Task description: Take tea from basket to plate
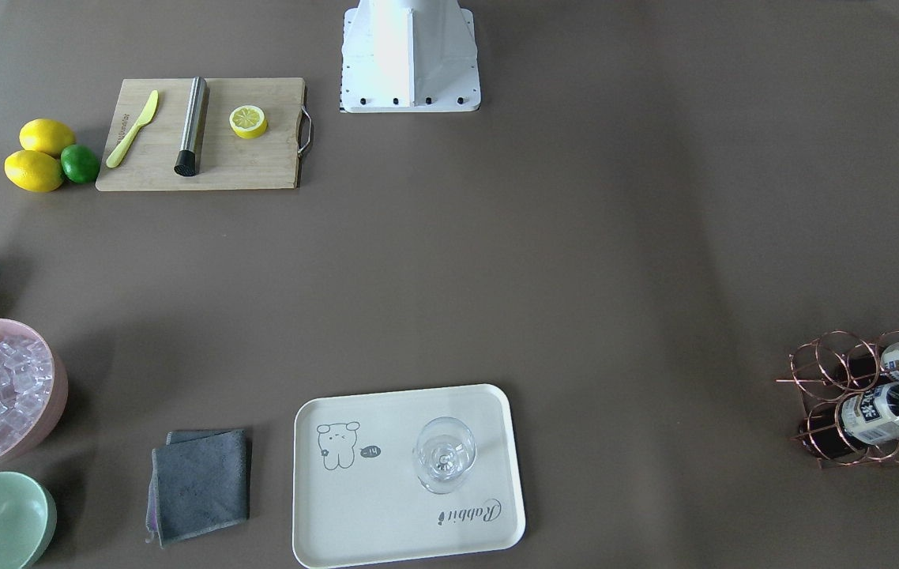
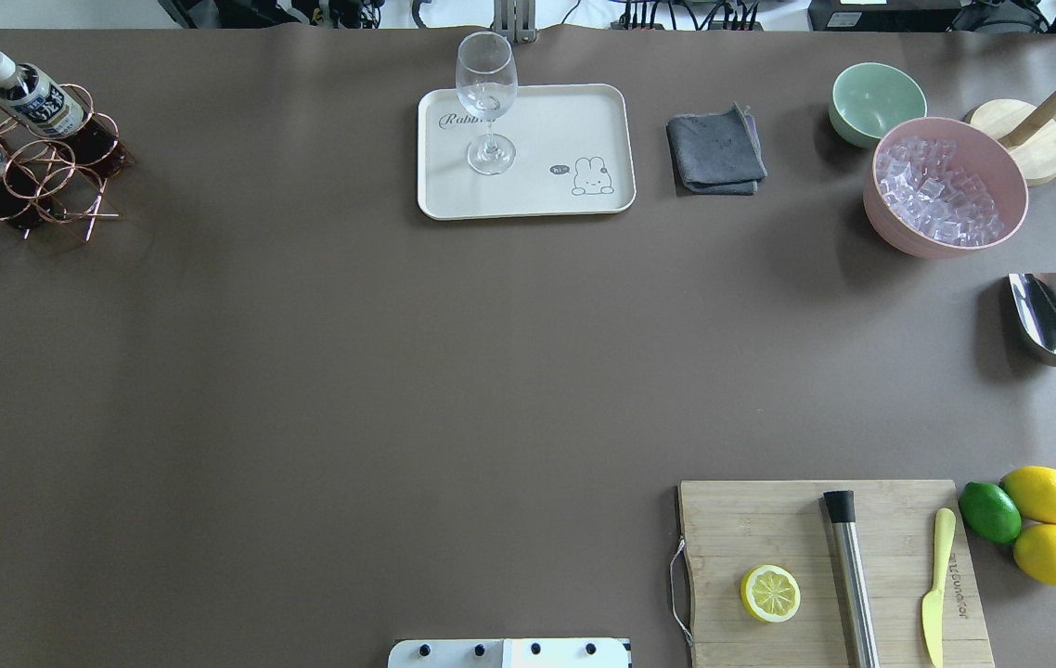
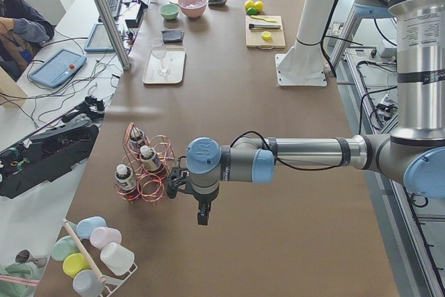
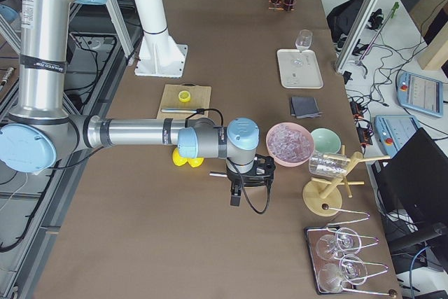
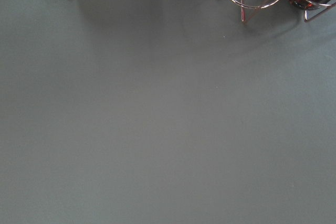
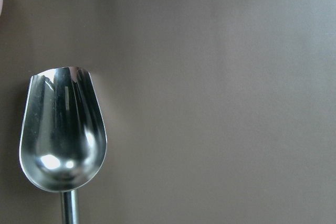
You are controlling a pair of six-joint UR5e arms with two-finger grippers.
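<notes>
The copper wire basket (image 1: 827,371) stands at the table's left end, also in the overhead view (image 2: 55,176) and the left side view (image 3: 163,149). Two bottles with white-and-blue labels (image 2: 32,93) lean in it. A third bottle (image 3: 125,175) stands at its near end, out of the overhead frame; its label is too small to read, so I cannot tell if it is the tea. The cream plate (image 2: 574,116) is at the far middle (image 1: 386,529). My left gripper (image 3: 200,218) hangs beside the basket; I cannot tell its state. My right gripper (image 4: 236,197) hangs over the scoop; state unclear.
A wine glass (image 2: 487,102) stands on the plate. A grey cloth (image 2: 715,150), green bowl (image 2: 876,100), pink ice bowl (image 2: 946,186) and steel scoop (image 6: 63,129) are at the right. A wooden board (image 2: 769,520) holds a lemon half, knife and muddler; lemons and a lime lie beside it.
</notes>
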